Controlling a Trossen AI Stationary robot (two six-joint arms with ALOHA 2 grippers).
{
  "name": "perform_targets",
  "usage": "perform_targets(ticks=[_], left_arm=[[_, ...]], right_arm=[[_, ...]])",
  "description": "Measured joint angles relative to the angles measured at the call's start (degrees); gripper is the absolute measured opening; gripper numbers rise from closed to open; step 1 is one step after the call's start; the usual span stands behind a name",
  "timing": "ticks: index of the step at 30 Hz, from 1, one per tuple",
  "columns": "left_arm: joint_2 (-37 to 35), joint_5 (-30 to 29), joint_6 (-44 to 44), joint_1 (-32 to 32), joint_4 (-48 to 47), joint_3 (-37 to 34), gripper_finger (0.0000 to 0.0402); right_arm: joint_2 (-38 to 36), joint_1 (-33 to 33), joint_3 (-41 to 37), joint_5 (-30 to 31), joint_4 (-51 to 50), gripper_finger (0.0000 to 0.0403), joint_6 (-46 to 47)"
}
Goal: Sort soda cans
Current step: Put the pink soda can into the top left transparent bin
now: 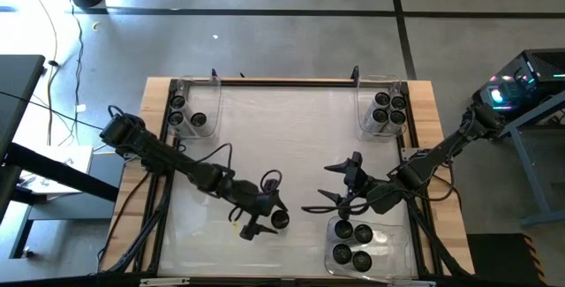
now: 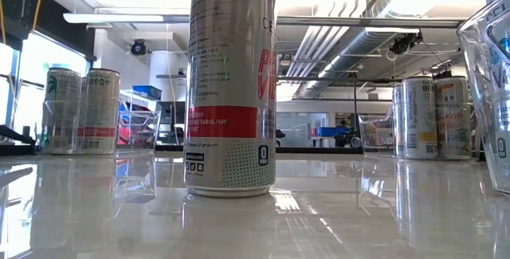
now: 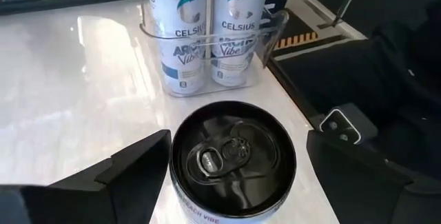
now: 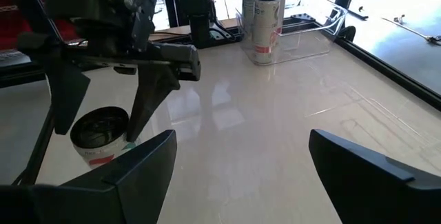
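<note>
- From the high view, the left gripper (image 1: 265, 223) is being seen low over the front middle of the white table (image 1: 282, 137), fingers spread wide either side of one dark-topped silvery soda can (image 1: 280, 219), nothing being pinched.
- The left wrist view is showing what the overhead hides: that can's black pull-tab lid (image 3: 233, 158) sitting between the dark fingers (image 3: 110, 176) with gaps on both sides.
- At table height the red-banded can (image 2: 231, 84) is filling the middle, upright, partly blocking the room behind.
- The right gripper (image 1: 340, 190) is being held spread and empty near the front-right clear plastic bin (image 1: 340, 256) holding four cans.
- More cans are being kept in the clear bins at the back left (image 1: 190, 115) and back right (image 1: 384, 115).
</note>
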Motion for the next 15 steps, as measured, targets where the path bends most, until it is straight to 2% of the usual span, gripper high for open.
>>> perform_targets(ticks=[5,15], left_arm=[[0.00,-3.58,0.00,-0.62,0.37,0.00,0.0333],[1.69,-5.19,-0.05,-1.13,0.61,-0.21,0.0327]], right_arm=[[0.00,0.00,0.00,0.00,0.00,0.0327,0.01],[0.00,0.00,0.00,0.00,-0.04,0.0327,0.02]])
